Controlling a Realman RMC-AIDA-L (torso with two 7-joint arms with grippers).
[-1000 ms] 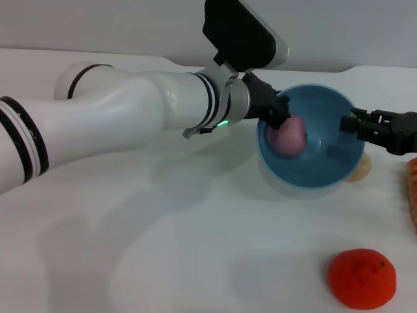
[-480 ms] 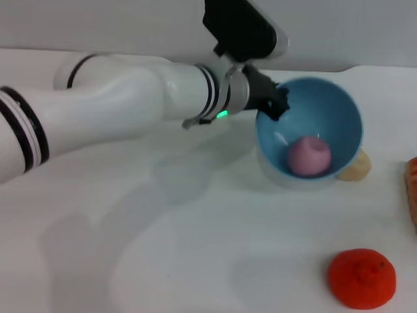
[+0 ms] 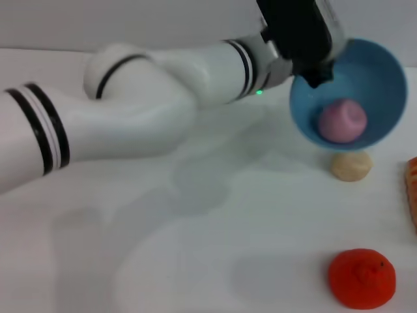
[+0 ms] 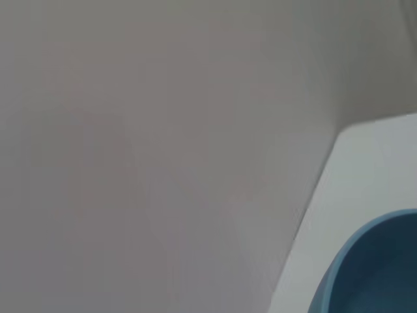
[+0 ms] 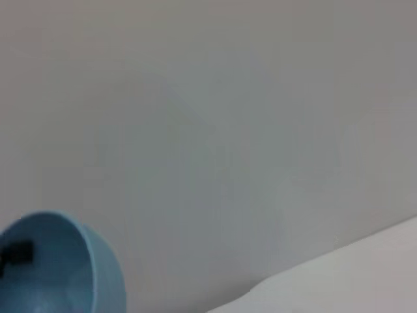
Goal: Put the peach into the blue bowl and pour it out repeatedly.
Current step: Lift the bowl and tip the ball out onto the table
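Head view: the left gripper [image 3: 317, 73] is gripping the blue bowl [image 3: 378, 68] by its left rim, jaws closed on the wall, and is holding it lifted off the white table [image 3: 195, 248], tilted so that its mouth is facing the camera. The peach [image 3: 341, 121] is lying inside the bowl, against the lower part of the inner wall, close to the lip. A beige lumpy ball [image 3: 351, 165] is sitting on the table just under the bowl, and an orange-red fruit [image 3: 361, 278] is lying well apart, nearer the camera. The right gripper is not appearing here.

Left wrist view: only a curved piece of the blue bowl [image 4: 371, 267] is showing in one corner, against a pale wall.

Right wrist view: the blue bowl [image 5: 62, 270] is showing raised, farther off; the right arm's own fingers are not showing.

Progress, as judged: the peach is loaded and the tilt is under way; the pour-out itself is not yet completed, and further repetitions would follow.
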